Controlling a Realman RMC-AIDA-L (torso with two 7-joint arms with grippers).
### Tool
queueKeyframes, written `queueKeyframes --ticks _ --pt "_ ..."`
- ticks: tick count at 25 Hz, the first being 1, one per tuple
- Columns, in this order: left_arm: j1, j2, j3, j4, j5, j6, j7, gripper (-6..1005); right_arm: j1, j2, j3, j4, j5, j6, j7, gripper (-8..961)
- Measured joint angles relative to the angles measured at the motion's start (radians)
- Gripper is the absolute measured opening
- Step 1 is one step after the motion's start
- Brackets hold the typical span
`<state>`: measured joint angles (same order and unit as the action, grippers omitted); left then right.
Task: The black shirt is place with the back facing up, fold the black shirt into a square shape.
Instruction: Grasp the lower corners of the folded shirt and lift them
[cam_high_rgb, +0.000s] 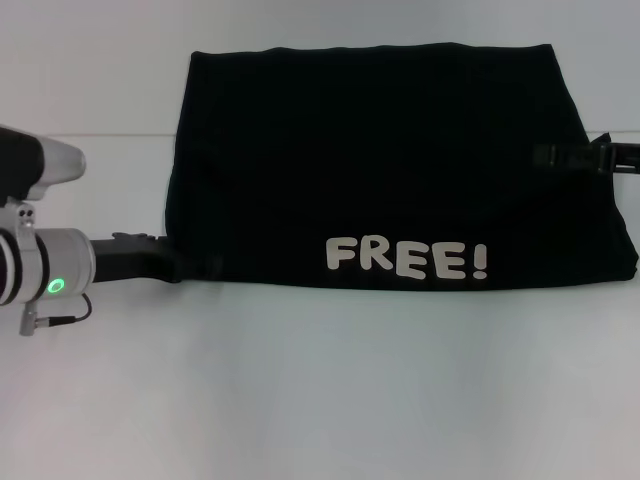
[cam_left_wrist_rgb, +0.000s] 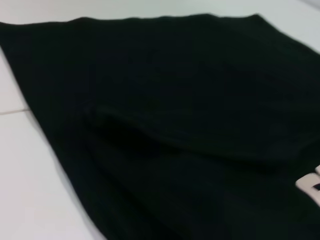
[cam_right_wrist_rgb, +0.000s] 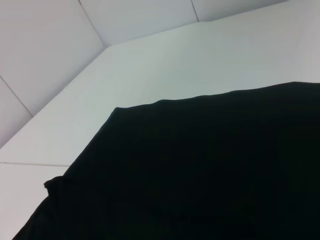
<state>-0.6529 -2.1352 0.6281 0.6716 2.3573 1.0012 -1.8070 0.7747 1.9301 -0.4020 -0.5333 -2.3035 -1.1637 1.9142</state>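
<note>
The white desk (cam_high_rgb: 320, 400) fills the head view, and the black shirt (cam_high_rgb: 400, 150) lies spread across its far middle and right part, a broad folded slab far wider than either arm. Its near edge runs almost straight across, and white block letters reading "FREE!" (cam_high_rgb: 407, 258) sit just above that edge, right way up. The far edge is straight too, with the left side slanting outward toward the front.

The left arm reaches in from the left side, and the left claw (cam_high_rgb: 182, 265) meets the shirt's near left corner; black on black, whether it is clenched on the cloth cannot be told. The right claw (cam_high_rgb: 572, 156) lies at the shirt's right edge, partway up, over the fabric; its grip cannot be told either.

Both wrist views show mostly black cloth against the pale desk.
</note>
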Motion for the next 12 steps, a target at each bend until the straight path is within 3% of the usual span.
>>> queueKeyframes --ticks 12 --pt "-0.01 0.0 0.043 -0.004 0.054 -0.005 -0.001 891 0.001 0.01 0.0 0.001 0.001 0.031 0.0 840"
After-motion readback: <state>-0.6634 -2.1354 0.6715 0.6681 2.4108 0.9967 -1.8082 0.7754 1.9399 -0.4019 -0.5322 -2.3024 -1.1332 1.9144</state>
